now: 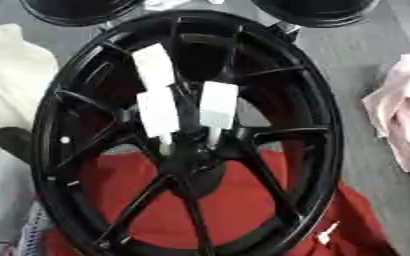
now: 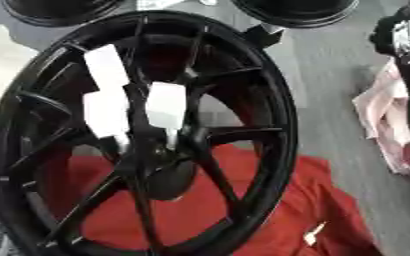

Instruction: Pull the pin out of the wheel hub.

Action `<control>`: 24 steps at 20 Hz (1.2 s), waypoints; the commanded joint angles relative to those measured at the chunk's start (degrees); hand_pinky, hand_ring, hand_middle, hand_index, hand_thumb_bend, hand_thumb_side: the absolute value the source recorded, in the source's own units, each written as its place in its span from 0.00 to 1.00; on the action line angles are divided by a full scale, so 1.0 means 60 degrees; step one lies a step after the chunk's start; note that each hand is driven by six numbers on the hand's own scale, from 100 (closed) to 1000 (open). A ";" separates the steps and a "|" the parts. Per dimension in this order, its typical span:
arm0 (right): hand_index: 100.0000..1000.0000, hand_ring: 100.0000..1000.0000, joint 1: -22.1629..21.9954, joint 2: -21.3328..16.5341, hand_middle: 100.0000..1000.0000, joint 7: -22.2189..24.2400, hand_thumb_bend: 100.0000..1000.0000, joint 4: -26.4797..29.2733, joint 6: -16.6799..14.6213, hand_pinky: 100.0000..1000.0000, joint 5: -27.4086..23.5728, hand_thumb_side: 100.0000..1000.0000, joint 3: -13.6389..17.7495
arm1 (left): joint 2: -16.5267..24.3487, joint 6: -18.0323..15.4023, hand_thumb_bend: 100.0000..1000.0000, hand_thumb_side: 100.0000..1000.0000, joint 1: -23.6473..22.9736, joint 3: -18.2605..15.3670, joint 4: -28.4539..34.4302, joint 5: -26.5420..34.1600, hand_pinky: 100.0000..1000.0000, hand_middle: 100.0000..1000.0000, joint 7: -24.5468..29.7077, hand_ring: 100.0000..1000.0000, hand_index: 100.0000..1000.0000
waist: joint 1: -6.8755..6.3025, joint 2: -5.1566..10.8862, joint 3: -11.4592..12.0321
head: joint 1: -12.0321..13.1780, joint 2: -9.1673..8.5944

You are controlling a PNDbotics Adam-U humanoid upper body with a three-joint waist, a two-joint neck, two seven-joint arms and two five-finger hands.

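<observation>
A large black wheel hub (image 1: pixel 187 135) with thin spokes is seen filling most of both views, lying flat. Three white rectangular pieces (image 1: pixel 218 104) are seen against the spokes just above its centre. Below two of them short pale stubs (image 1: pixel 215 138) point down toward the centre boss; which of these is the pin cannot be told.

A red cloth (image 1: pixel 235 205) is spread under the lower half of the wheel hub, and a small white scrap (image 2: pixel 313 234) lies on it near the lower right rim. A cream cloth (image 1: pixel 12 80) is bunched at the left and a pink cloth (image 1: pixel 405 120) at the right, both on the grey surface (image 1: pixel 357 65). Two more black rims (image 2: pixel 296 10) are cut off by the upper edge.

The right hand (image 2: pixel 407 45) is caught only at the right edge of the right eye view, black with silver, well apart from the hub centre; whether it is spread or closed cannot be told.
</observation>
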State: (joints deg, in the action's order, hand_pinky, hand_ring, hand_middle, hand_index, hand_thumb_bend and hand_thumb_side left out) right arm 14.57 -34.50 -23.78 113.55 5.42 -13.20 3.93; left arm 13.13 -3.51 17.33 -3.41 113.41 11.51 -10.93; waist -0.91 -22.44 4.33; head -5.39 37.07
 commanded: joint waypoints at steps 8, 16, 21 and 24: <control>0.59 0.65 0.0022 -0.0217 0.55 0.0022 0.00 0.0174 -0.0013 0.73 0.0099 0.61 0.0089 | 0.1262 0.0051 0.00 0.83 0.0431 0.0005 0.0197 -0.0421 0.82 0.70 0.0104 0.67 0.87 | -0.0122 0.0267 0.0018 | -0.0041 -0.0047; 0.59 0.65 -0.0102 -0.0368 0.55 0.0046 0.00 0.0174 0.0032 0.73 0.0162 0.60 0.0064 | 0.4424 0.0192 0.00 0.71 0.1103 0.0397 0.0197 -0.1453 0.82 0.71 0.1006 0.67 0.86 | -0.0309 0.0384 -0.0023 | -0.0138 0.0063; 0.59 0.65 -0.0236 -0.0439 0.55 0.0048 0.00 0.0174 0.0064 0.73 0.0218 0.60 0.0055 | 0.6248 0.0307 0.00 0.69 0.1704 0.0651 0.0197 -0.2170 0.82 0.72 0.2297 0.70 0.85 | -0.0340 0.0442 -0.0048 | -0.0191 0.0149; 0.59 0.65 -0.0313 -0.0474 0.55 0.0053 0.00 0.0174 0.0077 0.73 0.0244 0.60 0.0047 | 0.7097 0.0373 0.00 0.69 0.2215 0.0892 0.0197 -0.2483 0.82 0.72 0.3401 0.71 0.85 | -0.0339 0.0471 -0.0079 | -0.0239 0.0189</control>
State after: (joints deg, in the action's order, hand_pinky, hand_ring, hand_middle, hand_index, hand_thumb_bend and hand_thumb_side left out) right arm 12.48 -35.34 -23.43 113.55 5.80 -12.29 3.86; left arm 51.58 -1.33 29.75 1.89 113.74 -2.51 7.06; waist -3.04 -21.48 3.89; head -6.65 38.15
